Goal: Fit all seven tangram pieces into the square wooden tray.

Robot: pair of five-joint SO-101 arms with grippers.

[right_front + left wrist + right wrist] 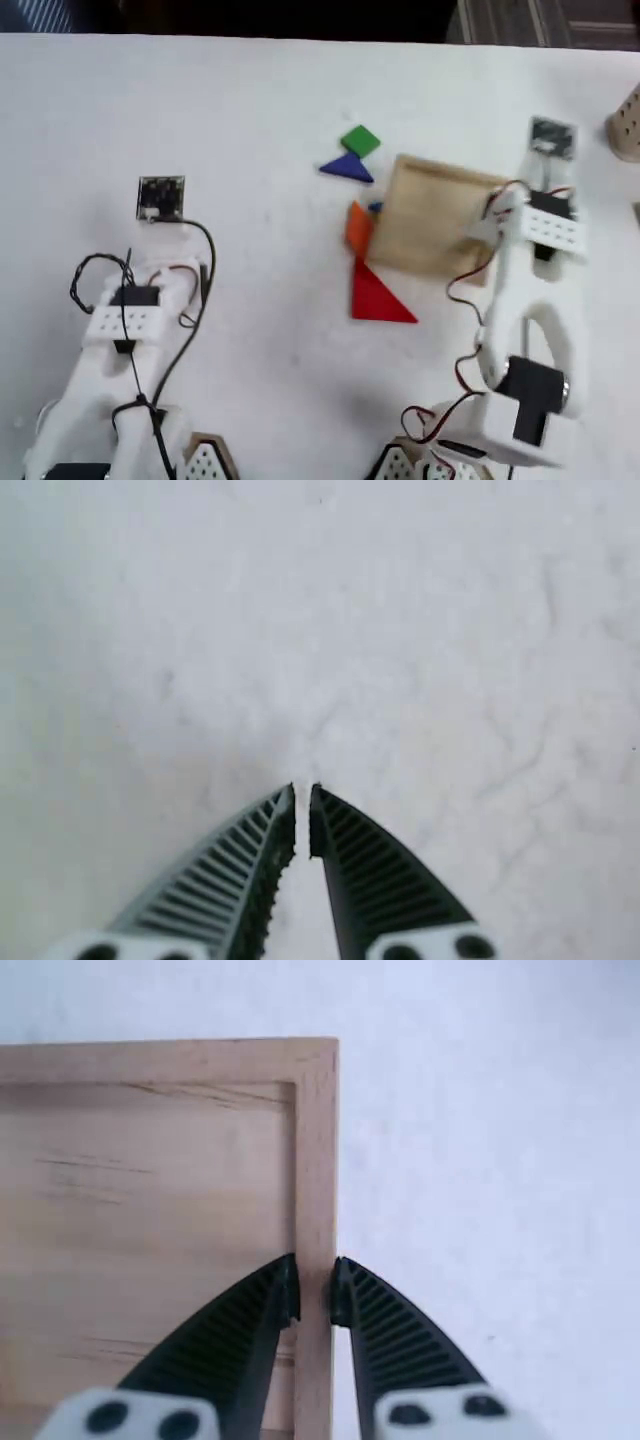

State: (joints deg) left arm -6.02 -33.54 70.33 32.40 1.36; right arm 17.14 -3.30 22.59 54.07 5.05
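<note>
High view: the square wooden tray (440, 225) is held up right of centre above the tabletop (230, 110), with the green square (360, 139), blue triangle (347, 168), orange piece (358, 226) and red triangle (378, 295) by its left side. Left wrist view: our left gripper (302, 805) is almost closed over bare tabletop. Right wrist view: our right gripper (314, 1285) pinches the tray's rim; we would carry it flat, never tilting
</note>
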